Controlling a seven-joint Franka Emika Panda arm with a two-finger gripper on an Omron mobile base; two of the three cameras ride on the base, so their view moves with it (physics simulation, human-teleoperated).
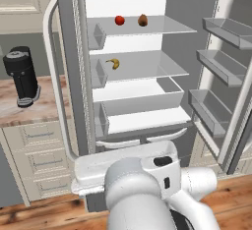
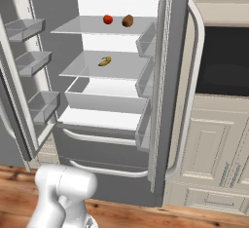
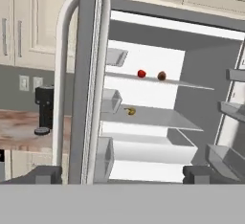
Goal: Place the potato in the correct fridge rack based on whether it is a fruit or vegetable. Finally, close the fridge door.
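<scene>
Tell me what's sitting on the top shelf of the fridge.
The top fridge rack holds the potato and, apart from it, a red round fruit. The banana lies one shelf lower. Nothing covers the rack.

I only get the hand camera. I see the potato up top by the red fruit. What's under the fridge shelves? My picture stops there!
Observer: In the right base view, grey drawer fronts sit below the shelves, with two long curved handles, one above the other.
Operator: Cool! And what's beside the fridge, on the side away from the counter?
Observer: A dark oven opening set into cream cabinets, right past the fridge's open door.
</scene>
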